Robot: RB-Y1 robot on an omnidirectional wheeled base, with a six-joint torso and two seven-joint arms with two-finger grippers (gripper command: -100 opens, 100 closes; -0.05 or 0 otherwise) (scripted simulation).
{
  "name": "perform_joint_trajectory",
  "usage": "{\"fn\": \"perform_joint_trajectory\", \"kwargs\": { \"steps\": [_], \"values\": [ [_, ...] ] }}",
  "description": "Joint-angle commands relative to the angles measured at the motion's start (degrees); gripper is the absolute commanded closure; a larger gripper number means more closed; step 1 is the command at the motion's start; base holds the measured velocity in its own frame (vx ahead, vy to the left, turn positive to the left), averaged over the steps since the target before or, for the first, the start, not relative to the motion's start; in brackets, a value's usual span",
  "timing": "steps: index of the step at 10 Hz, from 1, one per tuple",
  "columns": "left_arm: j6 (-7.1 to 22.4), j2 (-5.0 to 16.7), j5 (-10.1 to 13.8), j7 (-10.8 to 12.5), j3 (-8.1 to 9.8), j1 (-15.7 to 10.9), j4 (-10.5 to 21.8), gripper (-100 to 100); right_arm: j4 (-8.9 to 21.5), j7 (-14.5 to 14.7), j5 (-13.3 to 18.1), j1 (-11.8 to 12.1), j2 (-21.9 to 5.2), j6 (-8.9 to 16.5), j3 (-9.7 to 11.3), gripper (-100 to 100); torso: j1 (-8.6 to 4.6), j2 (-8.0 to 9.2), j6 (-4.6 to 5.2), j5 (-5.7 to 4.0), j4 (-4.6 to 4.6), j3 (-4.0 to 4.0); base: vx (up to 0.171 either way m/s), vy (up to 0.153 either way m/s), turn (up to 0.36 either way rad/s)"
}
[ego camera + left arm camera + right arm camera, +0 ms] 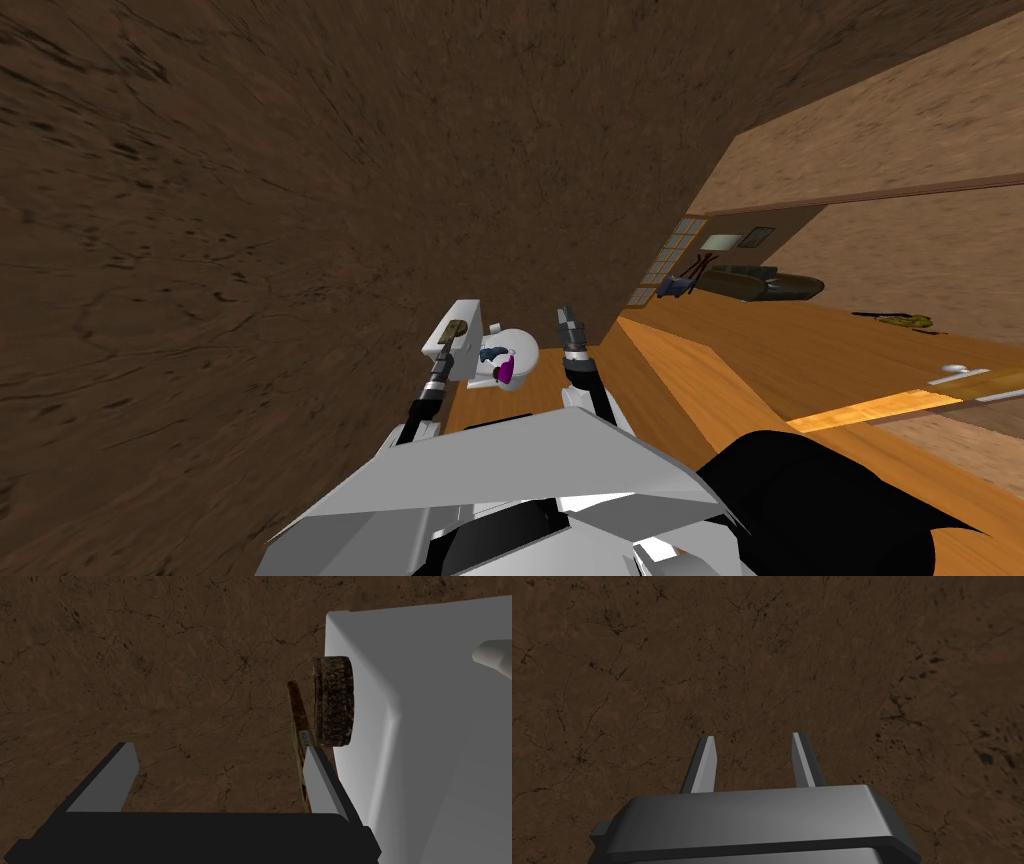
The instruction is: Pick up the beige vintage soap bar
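Observation:
The soap bar [334, 701] is a round, mottled brown-beige disc lying on the top of a white toilet tank [425, 726]. In the head view the soap bar [455, 328] shows as a small dark patch on the tank [476, 312]. My left gripper [220, 750] is open with nothing between its fingers. It is just beside the soap, which lies a little past its tank-side fingertip [314, 756]. A thin flat brown item [299, 726] lies flat between that finger and the soap. My left gripper [444, 356] is at the tank's near end. My right gripper [567, 318] hangs open before the wall.
A brown cracked wall [250, 200] stands close behind the tank. The white toilet bowl [520, 352] holds a purple thing [507, 372] and a blue thing [493, 352]. The wooden floor [800, 360] runs right to a doorway, with a dark sofa [770, 285] beyond it.

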Motion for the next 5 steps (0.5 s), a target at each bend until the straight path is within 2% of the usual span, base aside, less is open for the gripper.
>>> {"fn": "perform_joint_trajectory", "kwargs": {
  "steps": [1,5],
  "values": [
    [-0.76,-0.28,-0.07,-0.08,0.34,-0.45,2.12,-100,0.00,0.00,0.00,0.00,0.00,0.00,0.00,0,0.00,0.00,0.00,0.00,0.00,0.00,0.095,0.044,0.023],
    [-2.07,-2.66,-0.27,-0.20,1.46,-1.70,6.74,-100,0.00,0.00,0.00,0.00,0.00,0.00,0.00,0,-0.03,-0.01,0.00,0.00,-0.01,-0.01,0.076,0.038,0.032]
  ]
}}
